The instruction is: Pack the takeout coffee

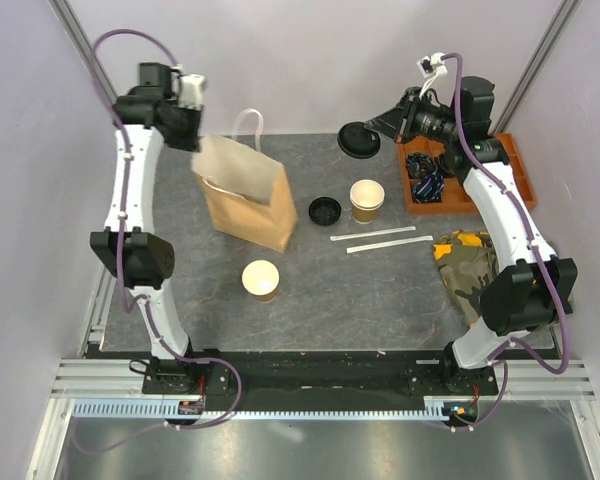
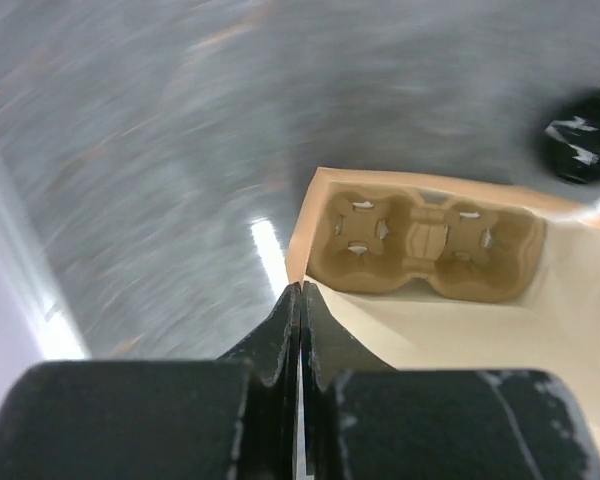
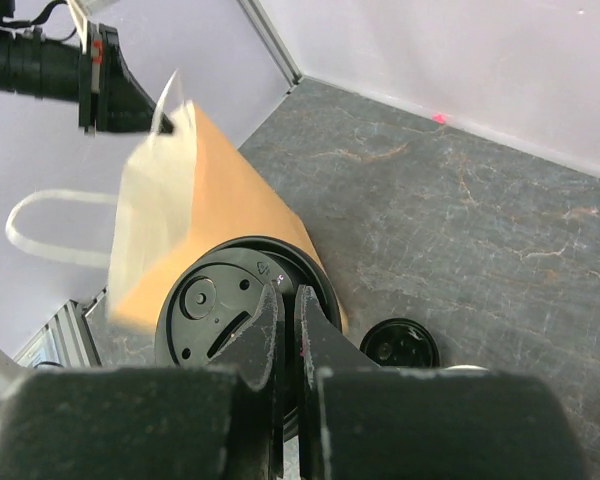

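Two tan paper cups stand open on the table, one [image 1: 261,280] near the middle front and one [image 1: 367,200] right of the bag. One black lid [image 1: 325,211] lies flat between the bag and the farther cup. My right gripper [image 1: 377,128] is shut on the rim of a second black lid [image 3: 215,305], held above the back of the table. My left gripper [image 2: 300,292] is shut on the top edge of the tan paper bag [image 1: 248,200]. The brown pulp carrier [image 2: 425,240] lies inside the bag.
Two white straws [image 1: 375,236] lie right of the middle. An orange tray [image 1: 405,178] with dark packets stands at the back right, and a camouflage cloth [image 1: 465,262] lies in front of it. The bag's white handle [image 1: 250,125] sticks up.
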